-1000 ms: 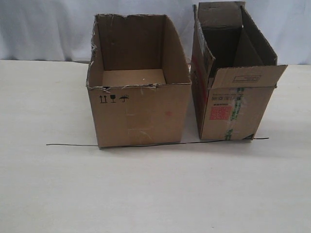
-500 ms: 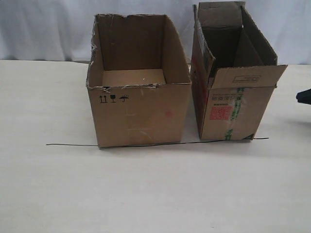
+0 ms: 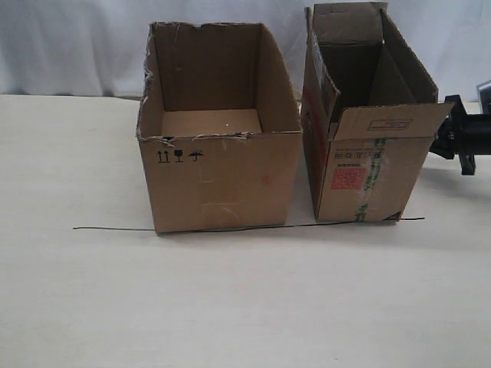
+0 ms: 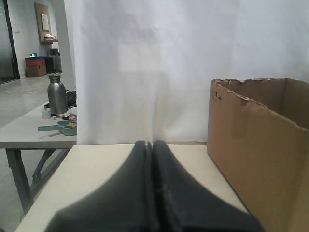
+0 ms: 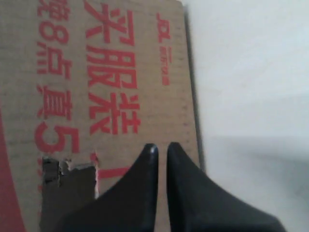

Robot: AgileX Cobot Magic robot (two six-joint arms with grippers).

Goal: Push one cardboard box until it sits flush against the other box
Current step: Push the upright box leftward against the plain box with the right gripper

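Right of centre in the frame, cardboard box (image 3: 368, 165) upright, a narrow gap apart from other box (image 3: 222, 169) at left; right gripper (image 5: 159, 146) near its red-lettered side, fingers nearly together; left gripper (image 4: 152, 143) pressed together.

White curtain (image 3: 77, 46) behind pale tabletop (image 3: 230, 307)

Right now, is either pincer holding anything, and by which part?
Nothing is held: left pincer and right pincer are shut and empty, the right facing the cardboard box.
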